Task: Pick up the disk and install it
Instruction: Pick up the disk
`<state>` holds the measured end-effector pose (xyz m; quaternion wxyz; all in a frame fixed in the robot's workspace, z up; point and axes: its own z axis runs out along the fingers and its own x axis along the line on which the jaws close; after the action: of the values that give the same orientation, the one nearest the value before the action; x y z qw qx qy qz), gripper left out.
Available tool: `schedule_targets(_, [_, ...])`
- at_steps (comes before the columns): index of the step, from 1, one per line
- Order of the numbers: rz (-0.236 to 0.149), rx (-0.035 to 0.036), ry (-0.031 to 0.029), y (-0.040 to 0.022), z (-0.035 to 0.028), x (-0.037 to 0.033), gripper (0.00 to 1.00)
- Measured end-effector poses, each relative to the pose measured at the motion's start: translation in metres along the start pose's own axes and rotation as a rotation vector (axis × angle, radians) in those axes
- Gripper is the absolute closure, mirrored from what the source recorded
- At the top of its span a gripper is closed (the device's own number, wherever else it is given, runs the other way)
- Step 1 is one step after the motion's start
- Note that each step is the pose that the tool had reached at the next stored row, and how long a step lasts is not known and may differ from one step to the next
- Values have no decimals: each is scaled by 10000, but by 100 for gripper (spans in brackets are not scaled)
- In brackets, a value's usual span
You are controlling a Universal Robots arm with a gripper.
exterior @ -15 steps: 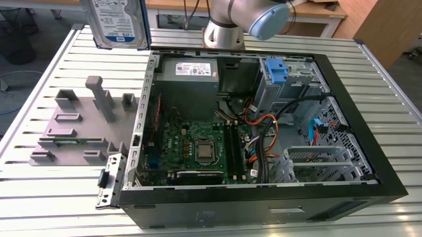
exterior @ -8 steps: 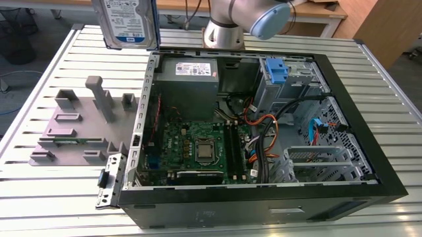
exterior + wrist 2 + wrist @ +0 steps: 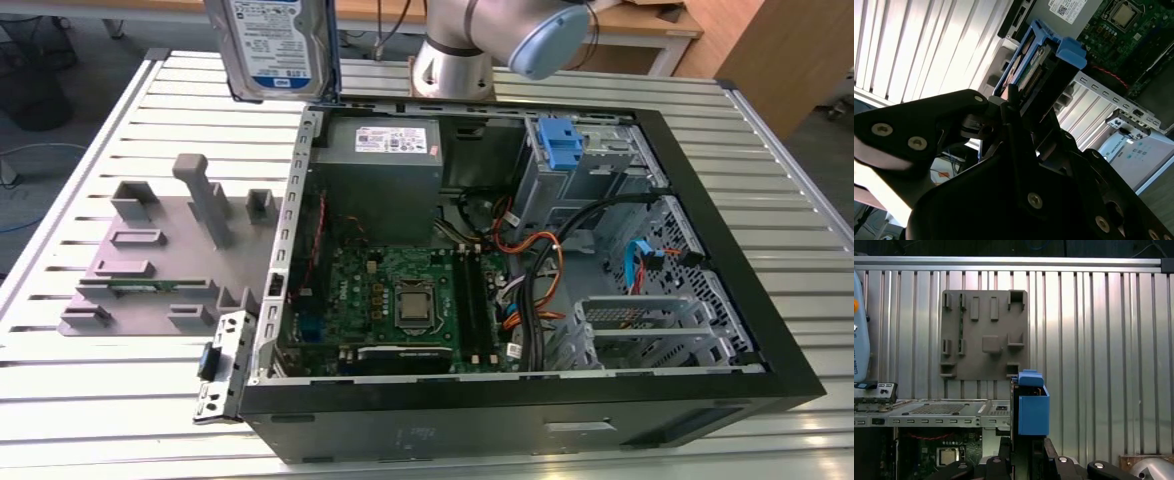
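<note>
Nearest in both wrist views we see the black pincer [image 3: 1026, 107] [image 3: 1025, 447], clenched on the disk [image 3: 1029, 70] [image 3: 1029, 400]. The disk stands on edge between the fingers [image 3: 1011, 97], with its blue carrier [image 3: 1072, 50] [image 3: 1034, 422] at the end away from the pincer.

In the exterior view the disk [image 3: 274, 45] is held up in the air with its label facing the camera, on the exterior view's left of the arm [image 3: 487, 35]. It sits above the far corner of the open computer case [image 3: 534, 410], outside the case and not in any bay.

Past the disk we note the case lying on the bench [image 3: 120, 400] [image 3: 1094, 340]. Inside the case are the power supply [image 3: 380, 150], the motherboard [image 3: 400, 300] and a bare blue clip [image 3: 561, 140] at the far drive bay. A grey fixture plate [image 3: 147, 270] [image 3: 984, 335] lies flat on the bench just beside the case, on the exterior view's left. In the first wrist view it is beyond the disk.
</note>
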<state>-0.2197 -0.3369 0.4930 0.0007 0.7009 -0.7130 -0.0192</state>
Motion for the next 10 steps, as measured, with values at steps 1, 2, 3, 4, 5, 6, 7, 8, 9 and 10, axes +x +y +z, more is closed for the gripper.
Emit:
schedule_targets(1, [-1, -1, 1, -13, 0, 9, 65])
schedule_targets(2, [0, -2, 2, -27, 0, 19, 65])
schedule_targets(3, [0, -1, 1, -39, 2, 31, 65])
schedule_targets(4, [0, -2, 1, -50, 2, 44, 65])
schedule_targets(5, [1, -2, 0, -61, 2, 59, 65])
schedule_targets(6, [0, -1, -1, -71, 3, 75, 65])
schedule_targets(7, [-1, -1, -3, -81, 3, 92, 65])
schedule_targets(8, [0, -1, -4, -91, 4, 111, 65])
schedule_targets(9, [0, -1, -5, -100, 4, 129, 65])
schedule_targets(10, [1, -1, -6, -108, 4, 146, 65])
